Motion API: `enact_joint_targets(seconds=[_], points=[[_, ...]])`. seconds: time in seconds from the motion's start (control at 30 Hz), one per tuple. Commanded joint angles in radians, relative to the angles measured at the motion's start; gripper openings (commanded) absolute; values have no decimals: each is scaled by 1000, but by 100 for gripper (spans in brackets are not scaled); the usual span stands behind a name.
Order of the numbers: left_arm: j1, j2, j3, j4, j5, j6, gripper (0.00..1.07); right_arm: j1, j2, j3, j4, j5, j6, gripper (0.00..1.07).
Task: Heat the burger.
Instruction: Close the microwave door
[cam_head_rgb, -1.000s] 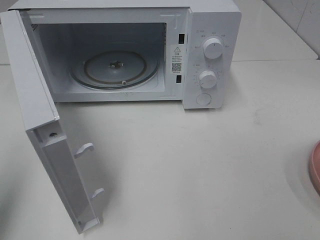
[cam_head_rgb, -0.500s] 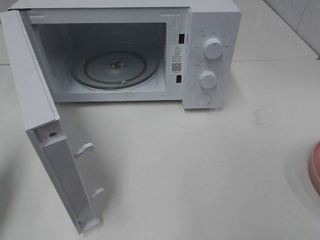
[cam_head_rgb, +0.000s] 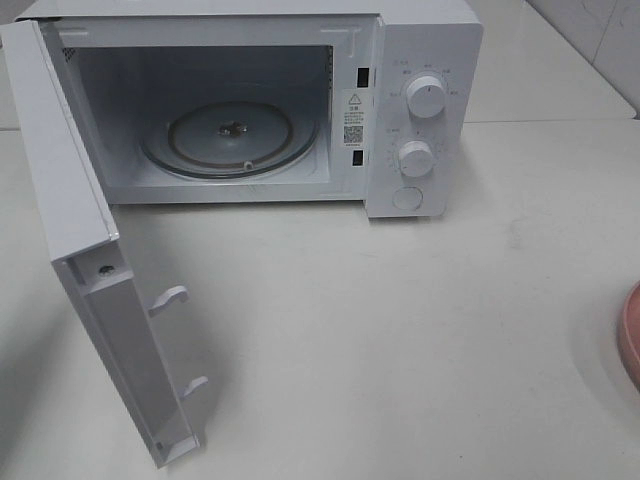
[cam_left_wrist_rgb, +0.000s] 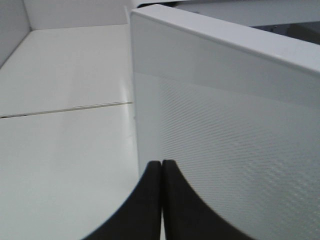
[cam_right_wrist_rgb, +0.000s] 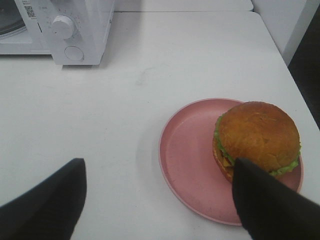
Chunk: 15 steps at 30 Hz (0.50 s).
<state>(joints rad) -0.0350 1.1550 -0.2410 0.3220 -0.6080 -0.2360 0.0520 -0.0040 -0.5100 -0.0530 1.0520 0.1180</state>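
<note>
The burger, with a golden-brown bun and green lettuce, sits on one side of a round pink plate in the right wrist view. My right gripper hovers over the plate, open wide, one finger just by the burger's edge and nothing held. The white microwave stands open at the back of the table, its glass turntable bare. My left gripper is shut and empty, close against the outer face of the open door. Neither gripper appears in the exterior high view.
The microwave door swings out over the table's left front. Only the pink plate's rim shows at the right edge of the exterior high view. Two knobs and a button are on the microwave's right panel.
</note>
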Motion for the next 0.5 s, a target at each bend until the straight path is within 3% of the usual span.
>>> enact_joint_targets(seconds=[0.03,0.17,0.3,0.5], points=[[-1,40,0,98,-125,-66,0,-7,-26,0,4,-8,-12,76],[-1,117,0,187,-298,-84,0,-7,-26,0,4,-8,-12,76],[-1,206,-19,187,-332,-85,0,-7,-26,0,4,-8,-12,76],[-86,311,-90,170,-335,-83,0,-7,-26,0,4,-8,-12,76]])
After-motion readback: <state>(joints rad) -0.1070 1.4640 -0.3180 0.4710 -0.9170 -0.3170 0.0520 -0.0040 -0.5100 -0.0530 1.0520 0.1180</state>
